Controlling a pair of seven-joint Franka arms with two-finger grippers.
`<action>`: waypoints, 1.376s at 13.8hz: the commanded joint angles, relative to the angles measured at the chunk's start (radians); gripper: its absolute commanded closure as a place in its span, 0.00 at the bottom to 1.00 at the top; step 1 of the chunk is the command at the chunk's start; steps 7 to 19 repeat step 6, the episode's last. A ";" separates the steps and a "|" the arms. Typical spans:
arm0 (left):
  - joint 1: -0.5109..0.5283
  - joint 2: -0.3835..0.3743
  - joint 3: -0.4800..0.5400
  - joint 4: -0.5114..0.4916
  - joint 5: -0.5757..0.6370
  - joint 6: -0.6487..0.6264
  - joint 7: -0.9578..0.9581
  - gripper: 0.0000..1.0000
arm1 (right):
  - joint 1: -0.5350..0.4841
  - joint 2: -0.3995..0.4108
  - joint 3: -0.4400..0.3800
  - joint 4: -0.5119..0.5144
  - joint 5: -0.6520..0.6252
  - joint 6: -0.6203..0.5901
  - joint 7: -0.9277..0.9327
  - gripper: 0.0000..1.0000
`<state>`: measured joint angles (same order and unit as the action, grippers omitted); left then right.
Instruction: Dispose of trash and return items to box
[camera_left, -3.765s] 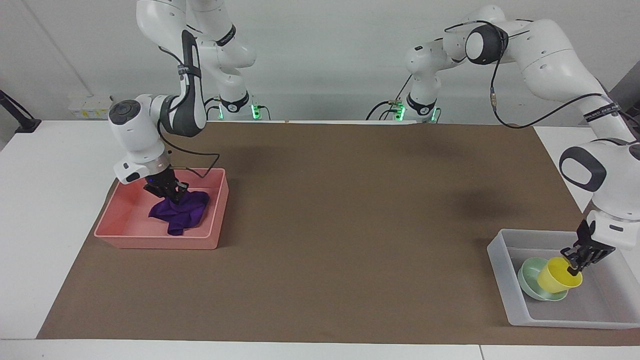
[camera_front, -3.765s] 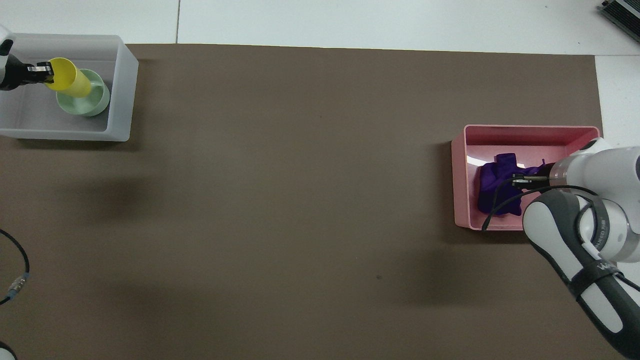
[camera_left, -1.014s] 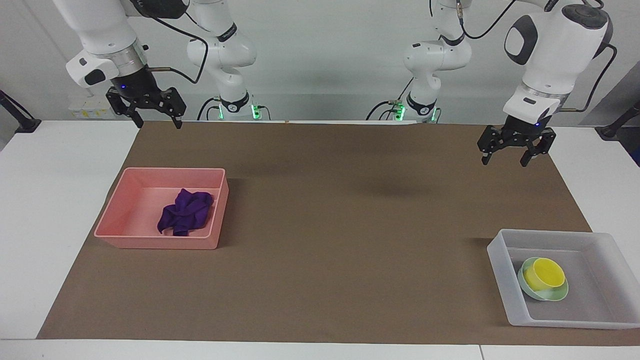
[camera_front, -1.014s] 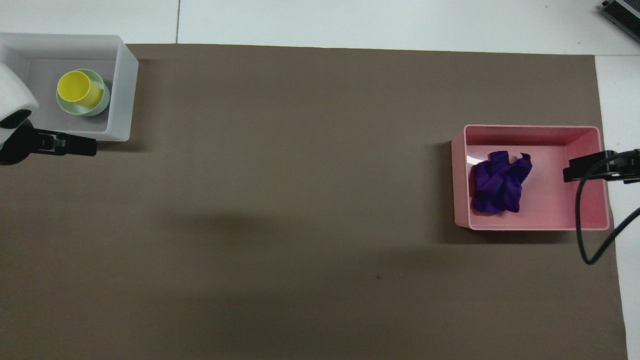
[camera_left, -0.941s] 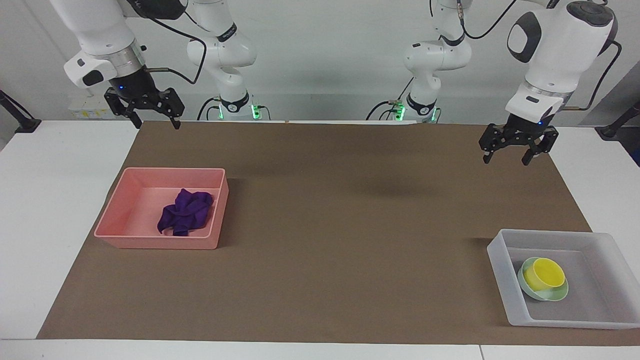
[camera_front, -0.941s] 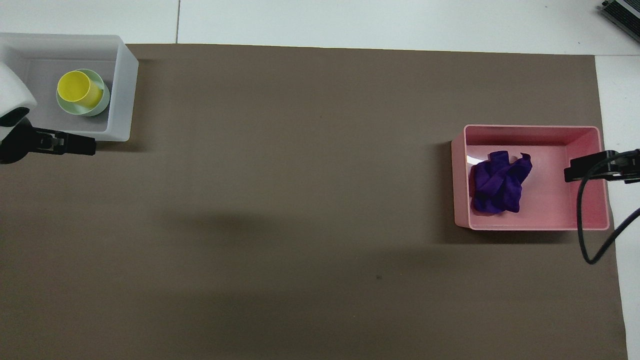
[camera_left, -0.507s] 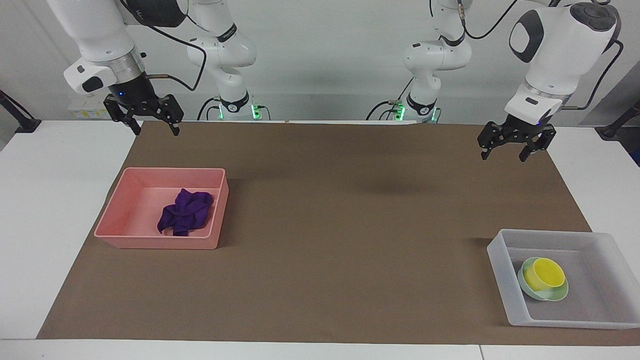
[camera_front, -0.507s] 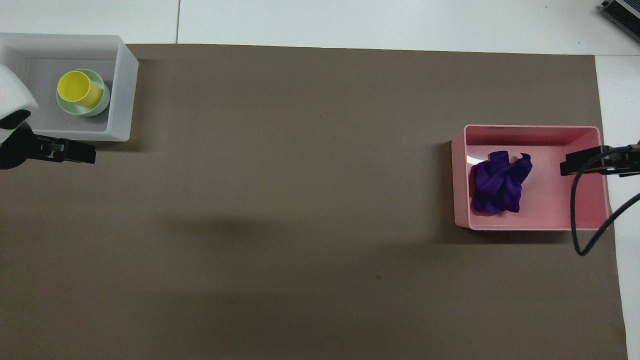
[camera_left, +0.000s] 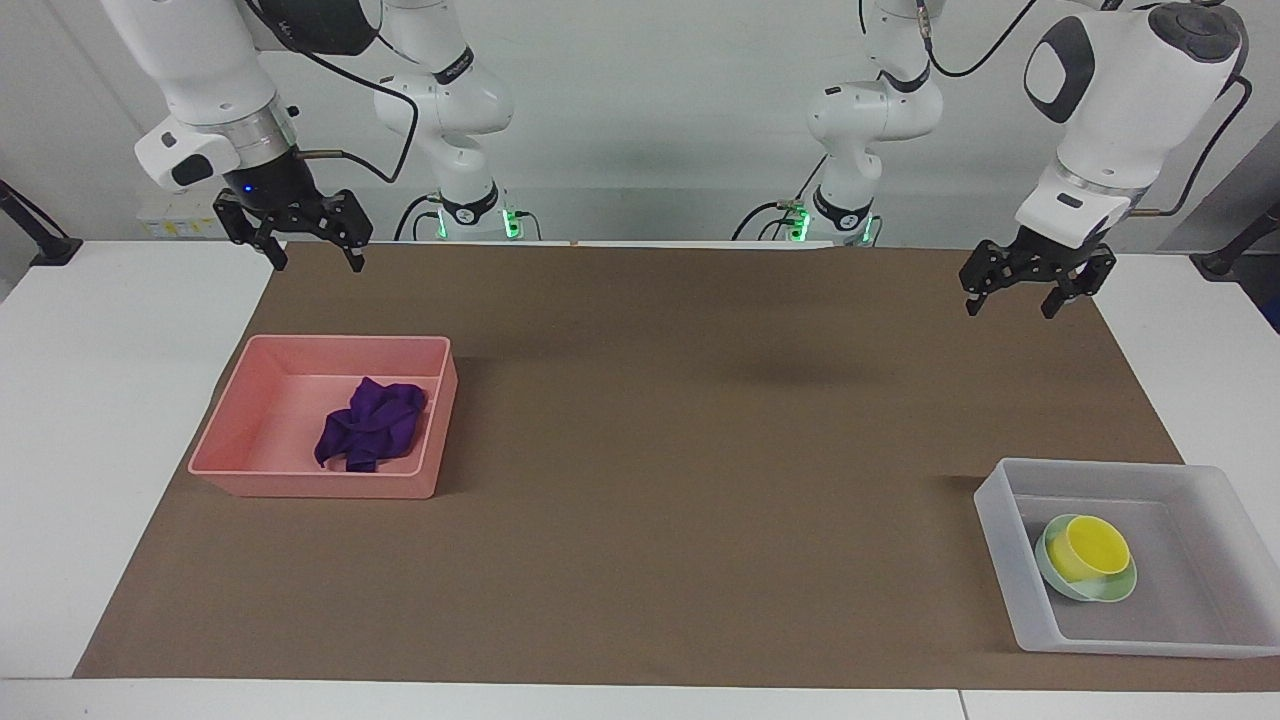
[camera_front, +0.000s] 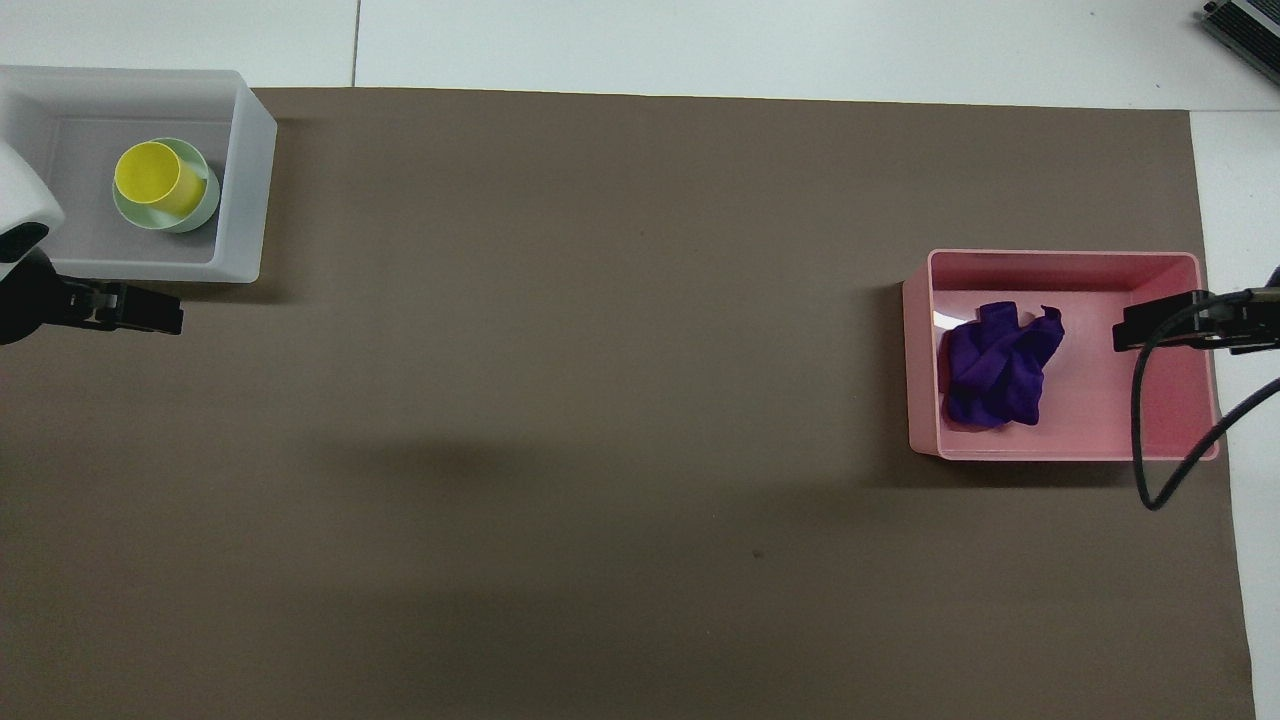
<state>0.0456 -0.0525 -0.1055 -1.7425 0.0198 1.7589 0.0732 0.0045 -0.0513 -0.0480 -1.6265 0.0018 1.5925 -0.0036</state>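
Lying crumpled in the pink tray (camera_left: 262, 449), the deep-purple cloth rag (camera_left: 372, 423) sits on the tray floor toward the wall that faces the middle of the table. This tray stands at the right arm's end of the brown mat (camera_left: 640, 440). At the left arm's end, farther from the robots, the translucent whitish-grey tray (camera_left: 1000, 528) holds the pale mint-green bowl (camera_left: 1095, 590), and the yellow cup (camera_left: 1092, 548) stands upright inside that bowl. No label or writing can be read on either container. The right gripper (camera_left: 312, 256) hangs high over the pink tray, its fingers spread and holding nothing. The left gripper (camera_left: 1008, 302) hangs high over the mat near its own end, likewise spread wide and empty.
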 joint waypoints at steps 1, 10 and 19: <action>0.004 -0.006 0.006 0.018 -0.018 -0.033 -0.006 0.00 | -0.015 -0.005 0.008 -0.012 -0.011 0.000 0.019 0.00; 0.004 -0.006 0.006 0.018 -0.020 -0.035 -0.006 0.00 | -0.011 -0.007 0.010 -0.019 -0.009 -0.006 0.033 0.00; 0.004 -0.006 0.006 0.018 -0.020 -0.035 -0.006 0.00 | -0.011 -0.007 0.010 -0.019 -0.009 -0.006 0.033 0.00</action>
